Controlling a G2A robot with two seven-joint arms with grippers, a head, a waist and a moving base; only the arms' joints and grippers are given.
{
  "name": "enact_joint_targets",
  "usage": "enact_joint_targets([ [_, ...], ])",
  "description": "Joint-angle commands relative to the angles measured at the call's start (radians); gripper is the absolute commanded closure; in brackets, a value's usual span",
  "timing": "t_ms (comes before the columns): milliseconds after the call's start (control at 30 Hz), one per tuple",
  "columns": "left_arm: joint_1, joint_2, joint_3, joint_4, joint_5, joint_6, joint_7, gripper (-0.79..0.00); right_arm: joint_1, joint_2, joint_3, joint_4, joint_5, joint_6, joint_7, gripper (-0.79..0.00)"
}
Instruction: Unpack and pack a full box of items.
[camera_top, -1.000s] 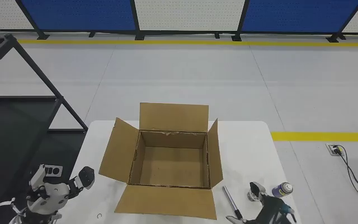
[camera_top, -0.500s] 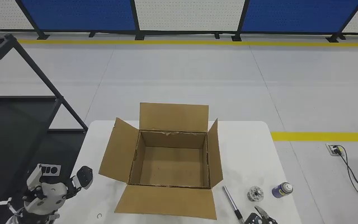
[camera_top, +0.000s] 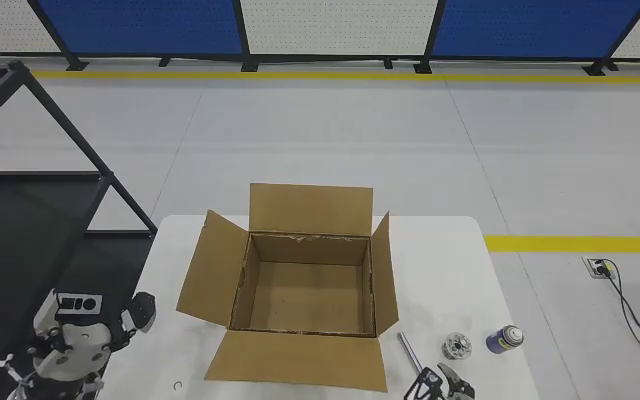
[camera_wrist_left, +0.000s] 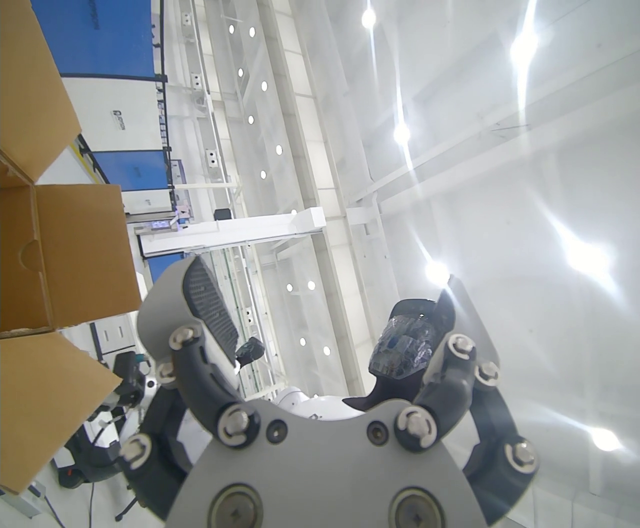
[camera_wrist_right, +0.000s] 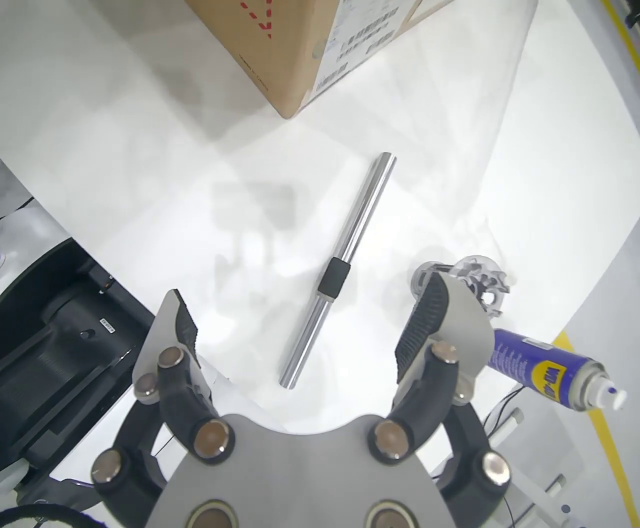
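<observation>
Box (camera_top: 305, 295) open, empty inside, mid-bench (camera_top: 440, 260) | rod (camera_wrist_right: 345, 255), small metal part (camera_wrist_right: 482, 286) and spray can (camera_wrist_right: 540, 370) lie just off its corner | our right gripper (camera_wrist_right: 308, 300) hangs wide open, empty, over the rod | left gripper (camera_wrist_left: 312, 290) open, empty too | we'd straddle the rod squarely near its black band, then close.

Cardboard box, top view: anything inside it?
Nothing visible: the cardboard box shows a bare brown floor and inner walls, flaps open. The floor strip right behind its near wall is hidden from the top view.

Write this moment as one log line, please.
box: open, empty | rod, spray can: on table | left fingers: open | right fingers: open above rod
</observation>
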Motion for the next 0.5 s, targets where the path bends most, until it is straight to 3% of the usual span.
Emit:
enact_joint_targets([
  [0,0.000,0.000,0.000,0.002,-0.003,0.003,0.001,-0.785,0.056,-0.001,-0.016,0.054,0.013,0.021,0.034,-0.634],
  [33,0.000,0.000,0.000,0.002,-0.003,0.003,0.001,-0.785,0.075,-0.002,-0.022,0.071,0.015,0.030,0.044,-0.619],
  [100,0.000,0.000,0.000,0.002,-0.003,0.003,0.001,-0.785,0.096,-0.001,-0.027,0.101,0.031,0.027,0.046,-0.413],
  [133,0.000,0.000,0.000,0.002,-0.003,0.003,0.001,-0.785,0.102,-0.001,-0.026,0.112,0.032,0.034,0.048,-0.385],
  [300,0.000,0.000,0.000,0.002,-0.003,0.003,0.001,-0.785,0.119,0.002,-0.021,0.155,0.044,0.042,0.041,-0.336],
  [467,0.000,0.000,0.000,0.002,-0.003,0.003,0.001,-0.785,0.127,0.005,-0.024,0.178,0.050,0.053,0.037,-0.336],
])
